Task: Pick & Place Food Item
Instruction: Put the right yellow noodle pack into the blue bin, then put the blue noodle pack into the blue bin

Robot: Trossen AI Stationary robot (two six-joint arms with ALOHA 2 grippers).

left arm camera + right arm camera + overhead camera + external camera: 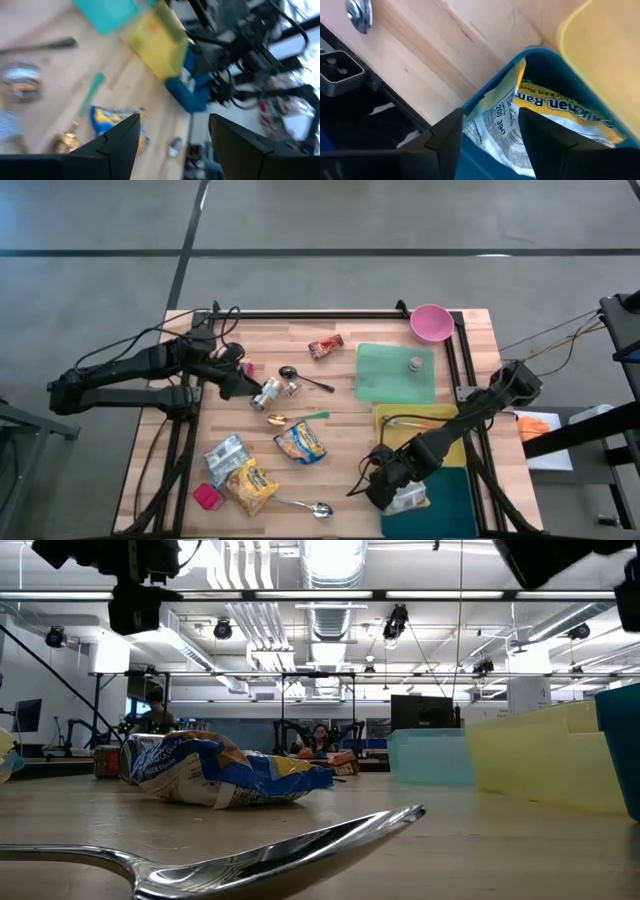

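A ramen packet (540,125), white and yellow with printed text, lies in the blue bin (490,95) at the table's near right. One end of the packet leans up against the bin's rim. My right gripper (492,117) hangs just above that end, pointing steeply down, its fingers apart with nothing between them. From overhead, the right gripper (385,492) is at the bin's left edge, beside the packet (410,500). My left gripper (250,385) is moving, partly open, over the table's far left, next to a small silvery item (268,393).
A yellow bin (420,430) and a green bin (395,372) stand beyond the blue bin, with a pink bowl (431,322) at the far right. Snack bags (300,444), (250,485), a red packet (326,346) and spoons (305,507), (300,377) are scattered over the middle and left.
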